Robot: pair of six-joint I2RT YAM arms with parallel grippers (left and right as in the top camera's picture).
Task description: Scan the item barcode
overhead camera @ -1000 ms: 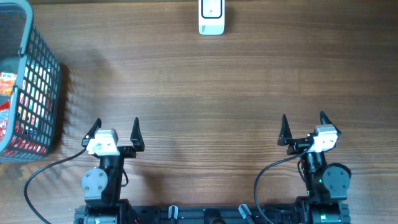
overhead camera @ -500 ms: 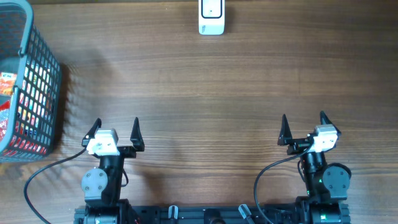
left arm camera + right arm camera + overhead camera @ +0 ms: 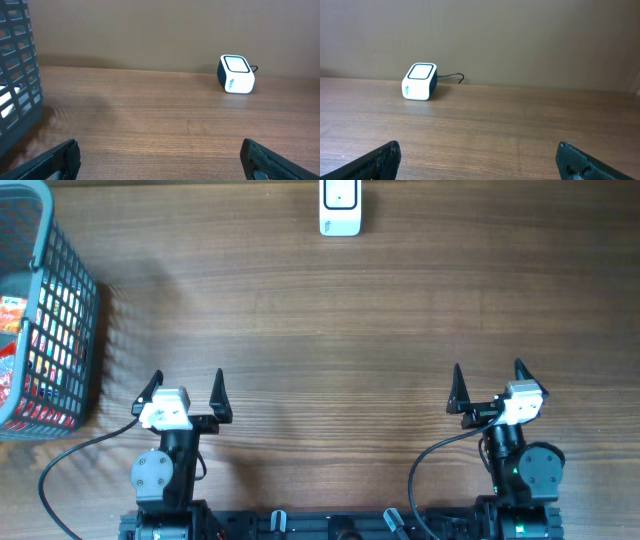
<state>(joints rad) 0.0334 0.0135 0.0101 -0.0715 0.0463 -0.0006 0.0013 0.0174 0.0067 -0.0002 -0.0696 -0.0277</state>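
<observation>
Grey basket (image 3: 75,300) held the items (image 3: 12,375); left gripper (image 3: 186,385) and right gripper (image 3: 487,377) sat open, empty, so I figured a left-side pick came first.

The scanner (image 3: 340,208) sits on the bench (image 3: 330,330) at its far edge, about midway across, with a cable (image 3: 451,76) running off behind it along the wall (image 3: 520,40). The basket (image 3: 70,310) stands at the far left of the bench, partly out of the overhead view, with packets (image 3: 12,350) lying inside it. The left pincer (image 3: 187,385) and the right pincer (image 3: 488,380) are at the near edge, well apart from each other. The scanner lies ahead and between them, and the basket is ahead and to the left of the left pincer.
</observation>
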